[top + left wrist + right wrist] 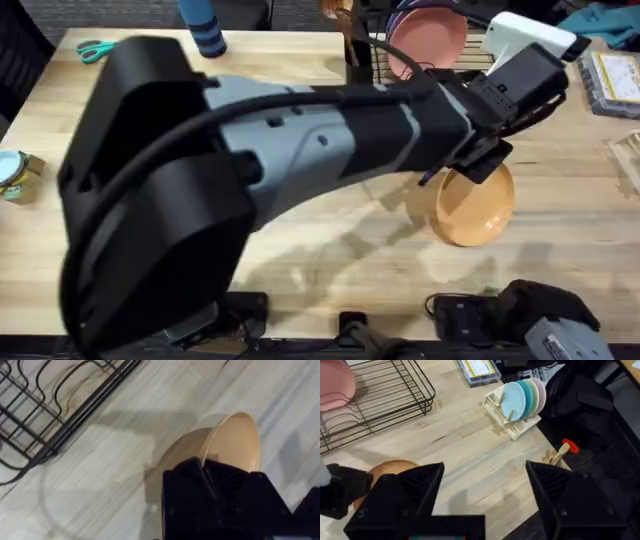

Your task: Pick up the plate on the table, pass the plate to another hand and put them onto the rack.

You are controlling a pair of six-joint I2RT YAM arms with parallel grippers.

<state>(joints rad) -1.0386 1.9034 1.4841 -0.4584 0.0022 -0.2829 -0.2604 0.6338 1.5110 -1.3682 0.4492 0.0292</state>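
Observation:
The orange-tan plate [475, 208] is tilted steeply over the right half of the table [300, 250], with its shadow on the wood beneath. My left arm reaches across from the lower left, and the left gripper [478, 165] is shut on the plate's upper rim. In the left wrist view the black fingers [205, 467] clamp the plate's edge [240, 440]. The black wire rack [400, 65] stands just beyond at the back, with a pink plate [428, 35] in it. My right gripper [485, 495] is open, low at the front right, with the plate [390, 467] and rack [380, 390] ahead of it.
Teal scissors [95, 48] and a blue cylinder [205, 30] lie at the back left. A clear plastic box [612, 80] sits at the far right. A small wooden stand with blue, teal and pink plates [520, 397] is near the table's right edge. The right arm's base [540, 315] is at the front.

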